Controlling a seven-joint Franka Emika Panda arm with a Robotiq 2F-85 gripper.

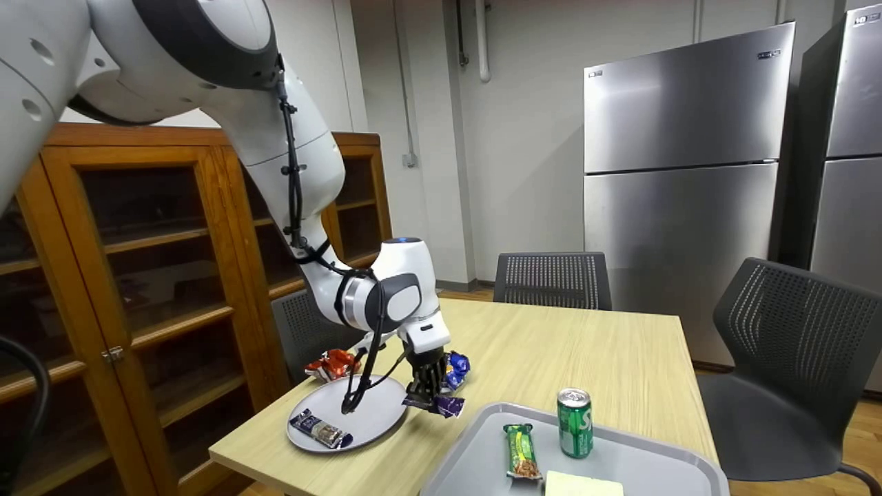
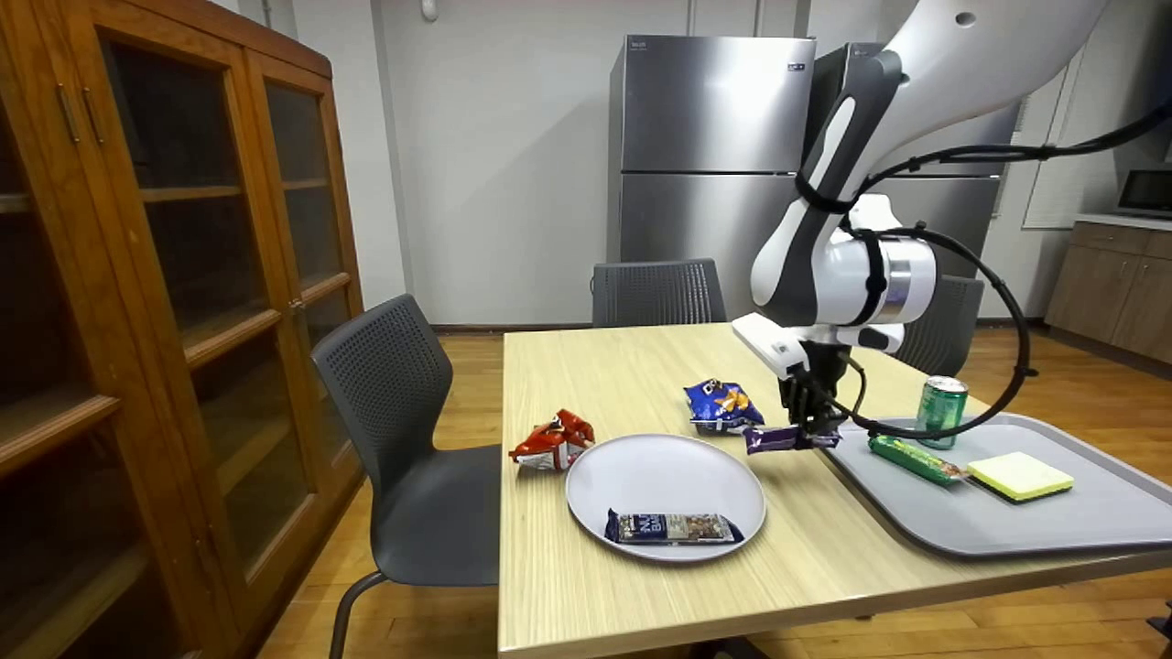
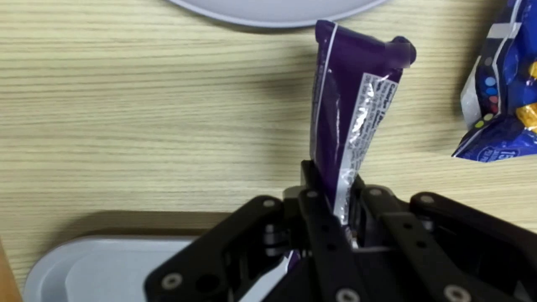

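My gripper (image 3: 333,180) is shut on a purple-wrapped bar (image 3: 356,84) with a silver text panel. In the wrist view the bar's far end sticks out past the fingers toward the plate; its middle is hidden between them. In both exterior views the gripper (image 1: 428,398) (image 2: 810,428) points down and holds the bar (image 1: 451,406) (image 2: 772,440) above the table, between the grey plate (image 1: 324,401) (image 2: 641,476) and the grey tray (image 1: 475,448) (image 2: 1053,517). A dark-blue nut bar (image 1: 320,428) (image 2: 673,528) lies on the plate. A blue snack bag (image 2: 721,405) (image 3: 512,92) lies close beside the gripper.
A red snack bag (image 1: 335,364) (image 2: 556,441) lies beside the plate. On the tray are an upright green can (image 1: 575,424) (image 2: 940,401), a green-wrapped bar (image 1: 521,451) (image 2: 916,459) and a yellow sponge (image 1: 582,484) (image 2: 1019,475). Chairs (image 1: 551,282) (image 2: 403,458) stand around the table (image 1: 586,344) (image 2: 623,375).
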